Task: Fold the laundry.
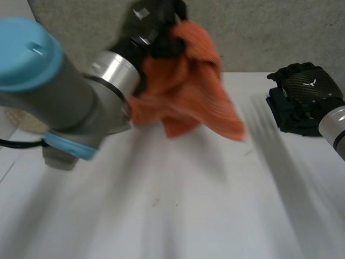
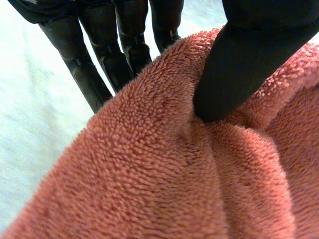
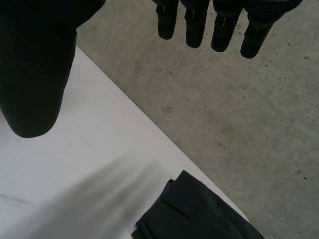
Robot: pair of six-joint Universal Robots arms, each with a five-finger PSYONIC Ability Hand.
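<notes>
An orange terry towel [image 1: 188,91] hangs bunched in the air above the far middle of the white table [image 1: 178,216]. My left hand [image 1: 159,27] holds it at its upper end. In the left wrist view the thumb [image 2: 239,64] presses into the towel [image 2: 164,169] and the fingers [image 2: 99,59] stand on its other side, pinching it. At the table's far right edge my right hand [image 1: 304,86] holds nothing. Its straight fingers [image 3: 199,25] and thumb [image 3: 35,74] are spread above the edge and the floor.
A dark folded garment [image 3: 199,214] lies at the table's far edge below my right hand. Grey concrete floor [image 3: 239,109] begins beyond that edge. My left arm [image 1: 59,91] reaches across the left of the table.
</notes>
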